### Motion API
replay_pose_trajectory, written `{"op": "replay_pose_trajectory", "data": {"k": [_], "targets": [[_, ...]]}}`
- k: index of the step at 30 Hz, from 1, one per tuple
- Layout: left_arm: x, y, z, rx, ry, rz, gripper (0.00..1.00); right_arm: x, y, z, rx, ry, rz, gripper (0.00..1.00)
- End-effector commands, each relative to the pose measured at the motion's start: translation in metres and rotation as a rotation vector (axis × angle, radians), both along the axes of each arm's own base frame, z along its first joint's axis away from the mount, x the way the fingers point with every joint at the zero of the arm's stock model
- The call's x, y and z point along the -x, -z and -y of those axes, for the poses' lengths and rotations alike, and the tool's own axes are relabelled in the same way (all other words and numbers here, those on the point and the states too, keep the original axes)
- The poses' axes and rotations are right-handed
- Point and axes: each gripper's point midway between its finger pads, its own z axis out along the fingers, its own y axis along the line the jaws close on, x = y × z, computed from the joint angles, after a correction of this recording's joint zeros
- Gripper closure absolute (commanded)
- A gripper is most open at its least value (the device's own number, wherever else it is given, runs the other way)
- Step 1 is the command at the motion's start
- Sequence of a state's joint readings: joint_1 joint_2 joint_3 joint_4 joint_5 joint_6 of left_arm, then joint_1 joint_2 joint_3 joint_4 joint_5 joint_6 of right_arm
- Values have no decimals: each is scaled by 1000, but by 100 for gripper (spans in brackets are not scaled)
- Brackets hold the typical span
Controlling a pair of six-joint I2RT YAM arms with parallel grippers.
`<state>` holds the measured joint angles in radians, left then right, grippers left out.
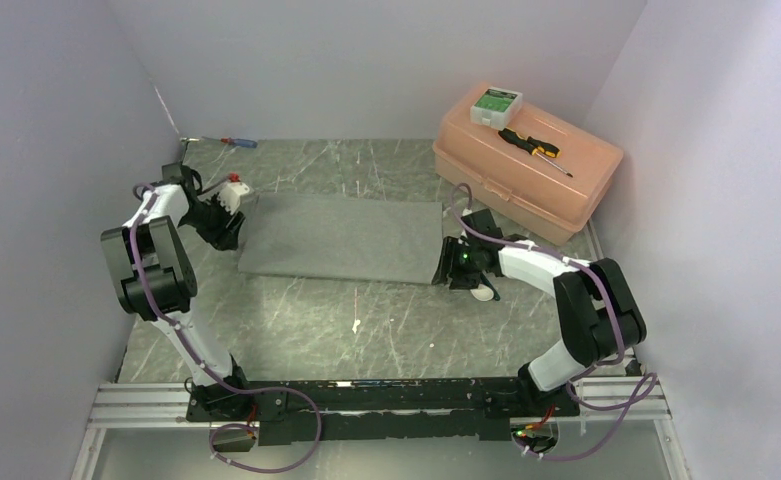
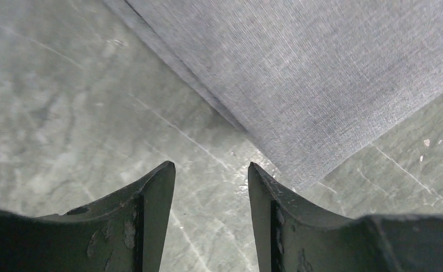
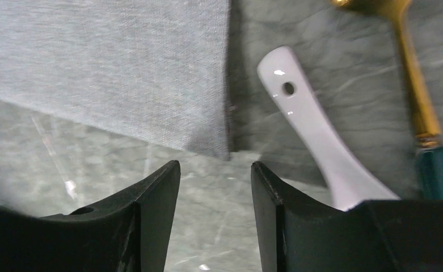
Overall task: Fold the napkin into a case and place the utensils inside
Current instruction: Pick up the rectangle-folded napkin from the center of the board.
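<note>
The grey napkin (image 1: pixel 341 238) lies flat on the table as a long folded strip between the two arms. My left gripper (image 1: pixel 234 232) hovers at its left end, open, with bare table between the fingers and the napkin's corner (image 2: pixel 321 85) just ahead. At the napkin's right end my right gripper (image 1: pixel 446 268) stands open over bare table beside the cloth's near corner (image 3: pixel 151 79). The white spoon (image 3: pixel 315 130) lies right of that corner, partly under my right finger (image 3: pixel 275 215). The gold spoon with a dark handle (image 3: pixel 420 107) lies farther right.
A peach plastic toolbox (image 1: pixel 526 160) stands at the back right, with a black-and-yellow screwdriver (image 1: pixel 534 148) and a small white box (image 1: pixel 494 104) on its lid. A red-and-blue screwdriver (image 1: pixel 234 142) lies at the back left. Grey walls close in on both sides.
</note>
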<state>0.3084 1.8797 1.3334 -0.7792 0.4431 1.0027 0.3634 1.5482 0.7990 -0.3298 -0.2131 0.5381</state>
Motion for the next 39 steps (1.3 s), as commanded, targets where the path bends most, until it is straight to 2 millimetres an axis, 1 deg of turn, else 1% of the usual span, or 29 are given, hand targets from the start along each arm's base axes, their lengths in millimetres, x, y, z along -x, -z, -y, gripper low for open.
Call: {"op": "replay_pose_trajectory", "data": {"k": [1, 3, 5, 7, 10, 13, 15, 16, 21, 24, 26, 29, 32, 35, 39], "targets": [[-14, -47, 9, 65, -1, 99, 45, 2, 1, -15, -116, 38, -16, 46], [-14, -54, 15, 92, 7, 112, 45, 3, 4, -15, -127, 52, -26, 47], [-10, -52, 22, 108, 25, 104, 44, 3, 6, -14, -131, 69, -35, 47], [-3, -41, 25, 101, 40, 83, 44, -1, 7, -10, -132, 90, -32, 48], [9, -22, 28, 90, 60, 49, 44, -6, 8, -6, -131, 116, -24, 53], [15, -9, 29, 84, 62, 36, 45, -10, 7, -5, -135, 122, -24, 61], [17, -1, 28, 73, 62, 29, 45, -13, 4, -8, -144, 115, -16, 68], [18, 3, 27, 66, 63, 24, 46, -15, 2, -8, -144, 110, -11, 73], [24, 25, 15, -3, 60, 4, 47, -27, -14, -13, -151, 81, 32, 85], [27, 32, 12, -24, 56, -1, 48, -30, -22, -17, -167, 68, 46, 95], [28, 34, 12, -26, 57, -2, 48, -34, -28, -20, -180, 61, 59, 99], [30, 34, 13, -22, 60, 0, 48, -38, -35, -30, -192, 38, 72, 100], [32, 35, 14, -20, 61, -1, 48, -44, -49, -49, -201, -8, 96, 100], [32, 33, 14, -15, 54, 4, 48, -47, -63, -75, -199, -78, 115, 100], [27, 26, 15, 11, 11, 1, 47, -50, -75, -114, -215, -170, 118, 100]]}}
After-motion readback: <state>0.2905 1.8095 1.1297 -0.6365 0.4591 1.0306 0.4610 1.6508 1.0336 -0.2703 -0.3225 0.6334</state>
